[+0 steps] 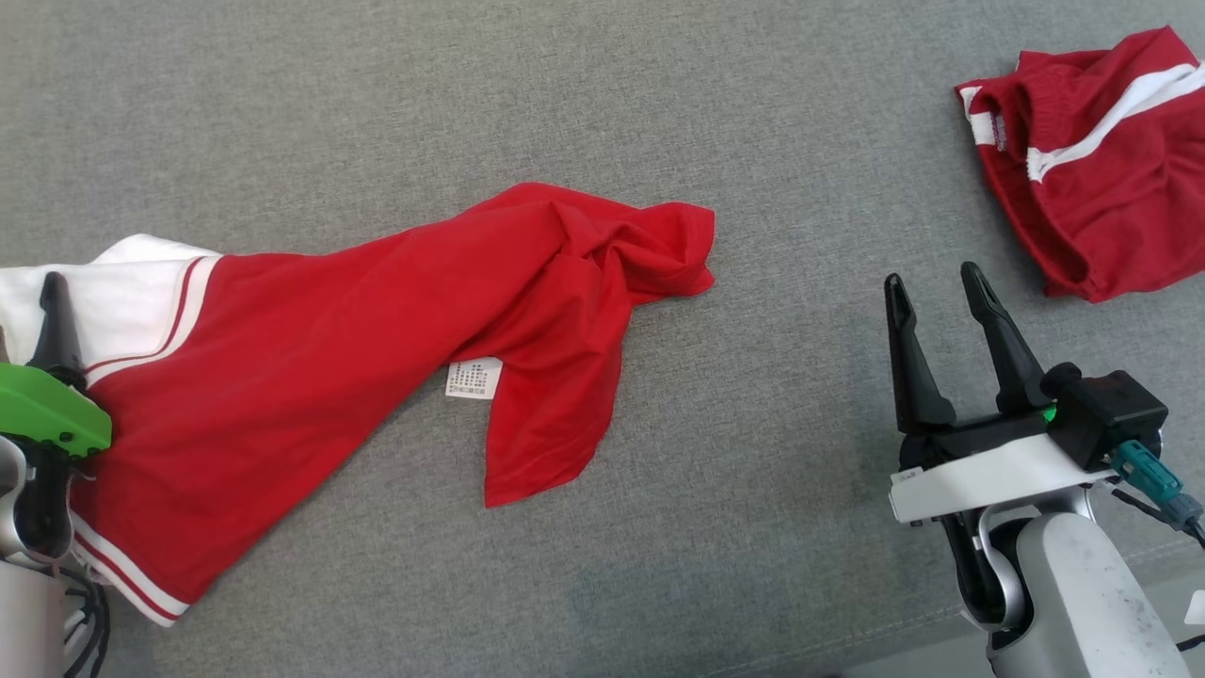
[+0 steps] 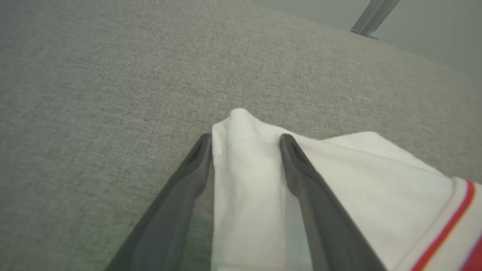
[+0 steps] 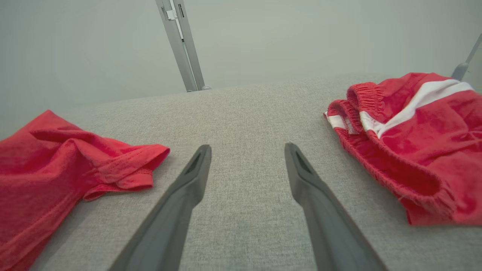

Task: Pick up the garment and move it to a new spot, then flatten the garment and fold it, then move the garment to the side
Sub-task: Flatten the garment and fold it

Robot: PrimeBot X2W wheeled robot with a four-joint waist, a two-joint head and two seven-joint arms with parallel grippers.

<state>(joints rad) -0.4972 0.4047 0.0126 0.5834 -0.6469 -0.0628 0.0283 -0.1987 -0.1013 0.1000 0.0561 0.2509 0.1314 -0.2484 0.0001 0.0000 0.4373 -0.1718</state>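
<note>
The garment (image 1: pixel 311 377) is a red shirt with white, red-striped sleeves, lying stretched from the far left toward the middle of the grey surface, its right end bunched in folds. My left gripper (image 1: pixel 28 311) is at the shirt's left end. In the left wrist view this left gripper (image 2: pixel 246 139) stands open, its two fingers straddling a raised fold of the white sleeve (image 2: pixel 244 180). My right gripper (image 1: pixel 932 276) hovers open over bare fabric at the right, nothing between its fingers. In the right wrist view the right gripper (image 3: pixel 247 146) has the shirt's bunched end (image 3: pixel 56 169) to its left.
Crumpled red shorts with white stripes (image 1: pixel 1101 169) lie at the far right, close to my right gripper, and are seen as the shorts (image 3: pixel 414 143) in the right wrist view. A metal post (image 3: pixel 180 45) stands beyond the far edge. The grey surface's (image 1: pixel 753 141) front edge runs at the lower right.
</note>
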